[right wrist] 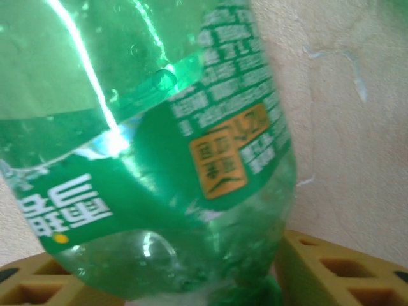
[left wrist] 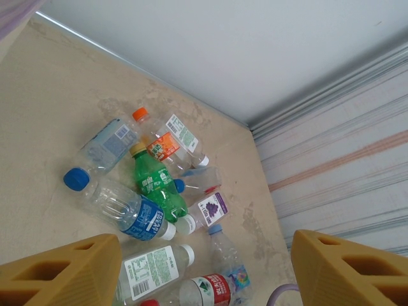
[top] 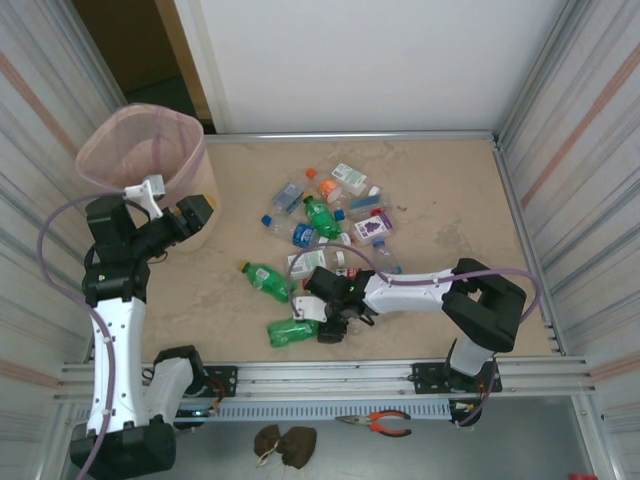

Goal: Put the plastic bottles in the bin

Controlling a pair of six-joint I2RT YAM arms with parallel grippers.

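The pale-pink bin stands at the far left. My left gripper hovers beside it, open and holding nothing. It looks down on the heap of plastic bottles: a green one, a blue-labelled one, a grape-labelled one and a red-labelled one. My right gripper is low at the near middle, open, its yellow fingers on either side of the neck end of a lying green bottle. Another green bottle lies just beyond.
Striped curtains close in the left and right sides, and a white wall stands at the back. A metal rail runs along the near edge, with orange-handled pliers below it. Bare tabletop stretches right of the heap.
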